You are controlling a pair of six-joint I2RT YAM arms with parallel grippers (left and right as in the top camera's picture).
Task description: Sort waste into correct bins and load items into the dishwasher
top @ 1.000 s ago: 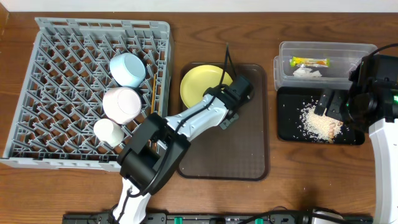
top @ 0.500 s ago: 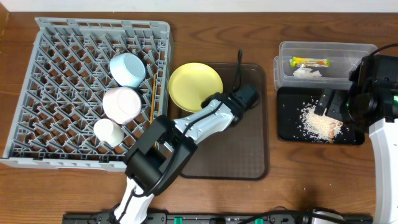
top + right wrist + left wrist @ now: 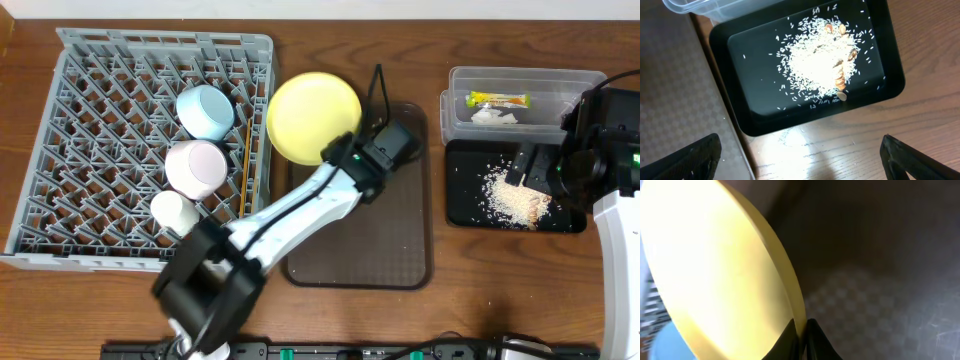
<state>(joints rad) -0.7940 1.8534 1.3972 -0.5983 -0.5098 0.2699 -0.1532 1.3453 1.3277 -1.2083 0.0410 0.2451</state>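
Observation:
My left gripper (image 3: 333, 152) is shut on the rim of the round yellow plate (image 3: 313, 117) and holds it tilted above the brown serving tray's back left corner, beside the grey dish rack (image 3: 100, 140). The left wrist view shows the plate (image 3: 715, 270) pinched between the fingers (image 3: 802, 330). The rack holds a light blue bowl (image 3: 205, 110), a pinkish-white bowl (image 3: 196, 166) and chopsticks (image 3: 243, 150). My right gripper (image 3: 800, 155) is open and empty above the table by the black tray (image 3: 725, 40), which holds rice grains (image 3: 820, 65). The clear tub (image 3: 525, 100) holds the green-and-yellow wrapper (image 3: 500, 98) and white paper scrap (image 3: 495, 117).
The dark brown serving tray (image 3: 370, 230) lies in the middle of the table. A small white cup (image 3: 173, 211) stands in the rack's front part. The black tray (image 3: 460, 190) sits just in front of the clear tub at the right.
My left gripper has lifted the yellow plate off the brown serving tray and moved it back and left toward the dish rack, tilting it up. The right arm has not moved.

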